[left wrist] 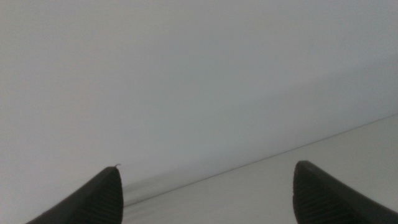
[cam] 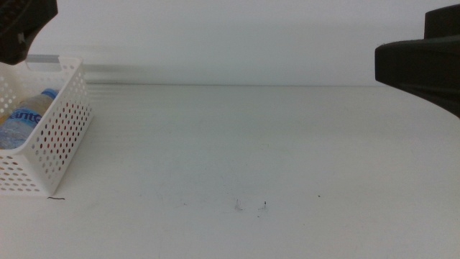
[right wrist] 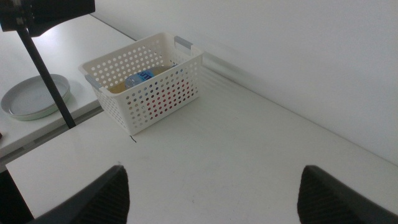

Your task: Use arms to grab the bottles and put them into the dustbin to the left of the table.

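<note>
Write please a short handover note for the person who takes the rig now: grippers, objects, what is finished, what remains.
Left gripper: open, empty, raised, facing the wall.
Right gripper: open, empty, above the table.
Dustbin: at the table's left end, holding the water bottle; something yellow and something red show beside it in the right wrist view.
Done: no bottles visible on the table.
Left: apparently nothing; confirm the basket's contents.

You have a plain white bench (right wrist: 236, 155) with a few small dark specks. Ahead of the right gripper's (right wrist: 211, 196) black jaws sits the white dustbin (right wrist: 158, 93), its sides patterned with round holes and grey strips on its rim. Inside it you see a clear bottle (cam: 25, 115) with a blue cap and blue label, plus yellow and red through the holes. Beyond it lies a pale green plate (right wrist: 34, 96). The left gripper's (left wrist: 205, 193) jaws are black too.
</note>
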